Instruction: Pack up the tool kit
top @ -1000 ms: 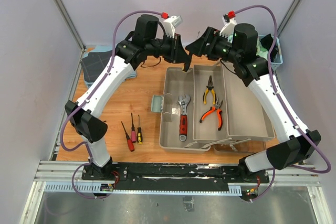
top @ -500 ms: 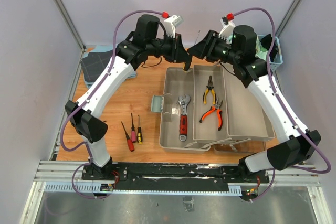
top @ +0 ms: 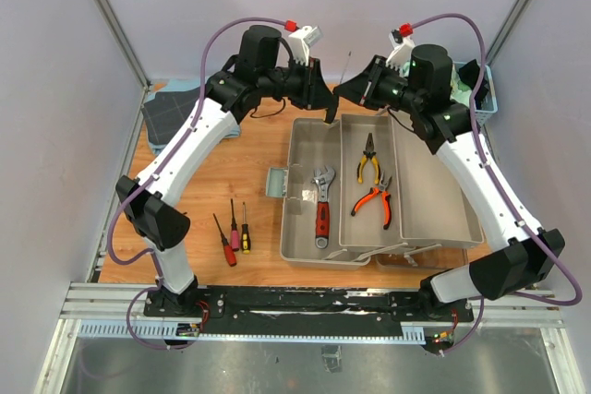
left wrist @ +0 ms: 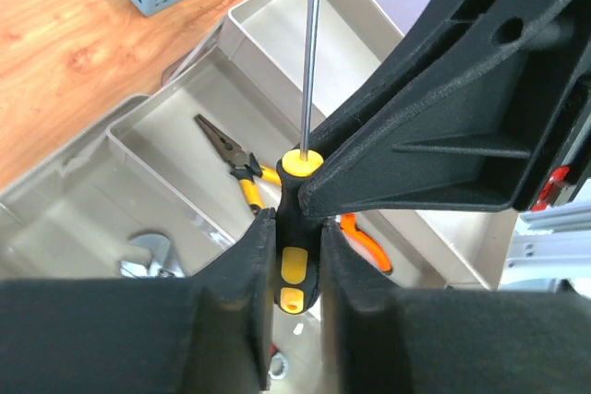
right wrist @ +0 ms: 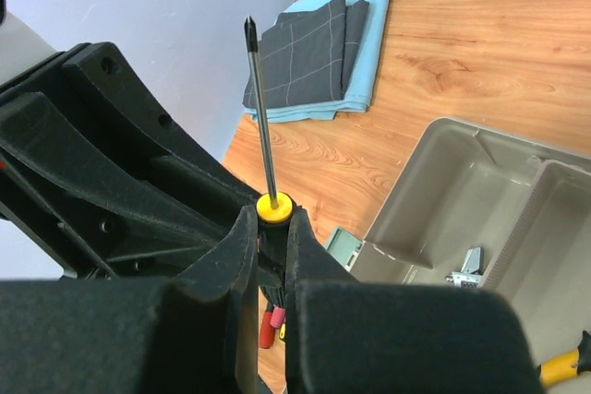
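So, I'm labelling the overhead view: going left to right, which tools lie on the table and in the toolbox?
Red screwdriver → pink screwdriver → yellow screwdriver → wrench → orange pliers. The yellow pliers sit level with the orange pair, so they are left out.

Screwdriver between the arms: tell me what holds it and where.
The left tool and right tool both clamp the screwdriver by its handle; the shaft is free.
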You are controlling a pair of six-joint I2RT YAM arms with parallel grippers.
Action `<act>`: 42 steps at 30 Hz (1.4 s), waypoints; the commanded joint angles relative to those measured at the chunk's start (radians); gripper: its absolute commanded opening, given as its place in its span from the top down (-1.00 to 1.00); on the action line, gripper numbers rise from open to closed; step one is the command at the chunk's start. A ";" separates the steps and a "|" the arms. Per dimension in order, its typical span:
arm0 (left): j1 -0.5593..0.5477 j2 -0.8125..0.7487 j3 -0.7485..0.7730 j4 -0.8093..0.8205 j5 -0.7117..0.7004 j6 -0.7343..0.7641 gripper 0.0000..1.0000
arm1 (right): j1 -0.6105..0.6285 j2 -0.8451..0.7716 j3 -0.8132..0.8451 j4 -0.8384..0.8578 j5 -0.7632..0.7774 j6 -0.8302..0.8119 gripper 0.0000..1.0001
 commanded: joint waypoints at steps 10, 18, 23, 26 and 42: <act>0.102 -0.072 -0.054 0.042 -0.024 -0.049 -0.74 | -0.062 -0.033 0.072 -0.123 0.047 -0.114 0.99; 0.376 -0.248 -0.263 -0.065 -0.029 0.048 -0.72 | -0.330 0.018 0.380 -0.670 0.152 -0.416 0.99; 0.415 -0.416 -0.456 -0.130 -0.126 0.134 -0.72 | -0.401 0.033 0.392 -0.851 0.183 -0.534 0.99; 0.424 -0.494 -0.566 -0.150 -0.174 0.105 -0.72 | -0.402 0.012 0.287 -0.860 0.166 -0.551 0.99; 0.434 -0.628 -0.881 -0.258 -0.321 -0.003 -0.68 | -0.316 0.069 0.116 -0.802 0.171 -0.563 0.99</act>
